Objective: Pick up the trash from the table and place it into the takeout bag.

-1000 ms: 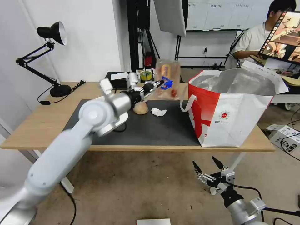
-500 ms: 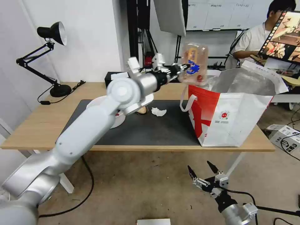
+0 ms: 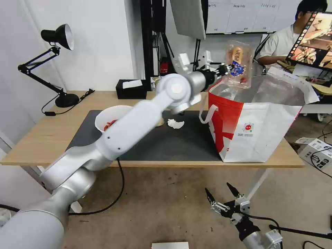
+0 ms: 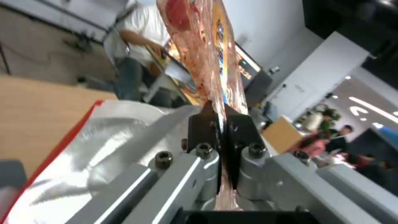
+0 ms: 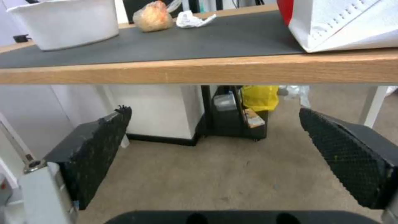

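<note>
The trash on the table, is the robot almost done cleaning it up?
Not yet. The left end effector is shut on the clear tomato tray, held above the open takeout bag. On the table the crayfish bowl, tissue and knotted bag remain. The right end effector hangs open below the table.

The left arm [image 3: 114, 138] was smooth white and silver-grey, with round joint housings and a black cable looping beneath. Its pincer [image 4: 222, 124] had black fingers on grey links with dark hex screws. The right pincer [image 5: 215, 146] carried black, dimple-textured pads [image 5: 97, 146].

text: none legible | takeout bag [image 3: 263, 138] logo: unreadable
</note>
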{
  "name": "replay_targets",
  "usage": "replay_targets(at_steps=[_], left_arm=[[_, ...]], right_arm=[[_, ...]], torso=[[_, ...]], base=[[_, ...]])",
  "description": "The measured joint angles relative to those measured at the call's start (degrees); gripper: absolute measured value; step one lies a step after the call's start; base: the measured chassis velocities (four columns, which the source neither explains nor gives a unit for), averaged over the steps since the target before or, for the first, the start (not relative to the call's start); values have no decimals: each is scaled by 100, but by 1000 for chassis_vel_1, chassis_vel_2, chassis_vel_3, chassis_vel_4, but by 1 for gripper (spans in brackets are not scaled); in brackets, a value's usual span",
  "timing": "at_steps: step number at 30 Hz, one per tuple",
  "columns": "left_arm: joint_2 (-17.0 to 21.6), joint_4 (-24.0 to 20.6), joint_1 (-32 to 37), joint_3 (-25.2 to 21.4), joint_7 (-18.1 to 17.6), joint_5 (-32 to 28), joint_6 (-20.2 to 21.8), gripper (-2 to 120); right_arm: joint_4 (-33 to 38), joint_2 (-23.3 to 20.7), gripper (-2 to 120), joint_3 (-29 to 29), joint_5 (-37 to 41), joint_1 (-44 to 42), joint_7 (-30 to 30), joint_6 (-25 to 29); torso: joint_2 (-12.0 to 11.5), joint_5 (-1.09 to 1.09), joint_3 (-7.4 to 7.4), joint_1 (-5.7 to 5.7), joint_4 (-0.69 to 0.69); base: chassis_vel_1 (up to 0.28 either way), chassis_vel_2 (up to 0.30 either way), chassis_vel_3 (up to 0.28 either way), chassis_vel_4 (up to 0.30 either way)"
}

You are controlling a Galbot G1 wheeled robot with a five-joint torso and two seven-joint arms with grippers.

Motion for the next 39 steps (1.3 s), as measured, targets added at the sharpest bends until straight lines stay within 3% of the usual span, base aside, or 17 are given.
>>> replay_targets(at_steps=[6, 10, 12, 23, 26, 28, 39], left_arm=[[-17, 292, -22, 506, 369, 938, -244, 0], [51, 298, -21, 622, 478, 1138, -244, 0], [176, 305, -22, 806, 749, 1463, -244, 0], [292, 161, -40, 852, 1067, 1207, -232, 0], [345, 66, -43, 869, 1158, 1078, -215, 7], [365, -1, -42, 889, 1242, 943, -206, 20], [392, -87, -6, 850, 1235, 680, -207, 56]], right_arm=[[-51, -12, 100, -10, 48, 18, 60, 9], [-62, -25, 100, -13, 61, 18, 74, 9], [-99, -53, 100, -22, 76, 50, 84, 9], [-183, -194, 100, -104, 204, 149, 116, -8], [-188, -209, 100, -120, 211, 175, 114, -10], [-201, -213, 100, -179, 215, 217, 107, -16], [-234, -210, 100, -229, 219, 262, 102, -26]], torso=[[0, -1, 0, 0, 0], [0, -1, 0, 0, 0], [0, -1, 0, 0, 2], [0, -1, 0, 0, 0], [0, -1, 0, 0, 1], [0, -2, 0, 0, 1], [0, -1, 0, 0, 0]], base=[[0, 0, 0, 0], [0, 0, 0, 0], [0, 0, 0, 0], [0, 0, 0, 0], [0, 0, 0, 0], [0, 0, 0, 0], [0, 0, 0, 0]])
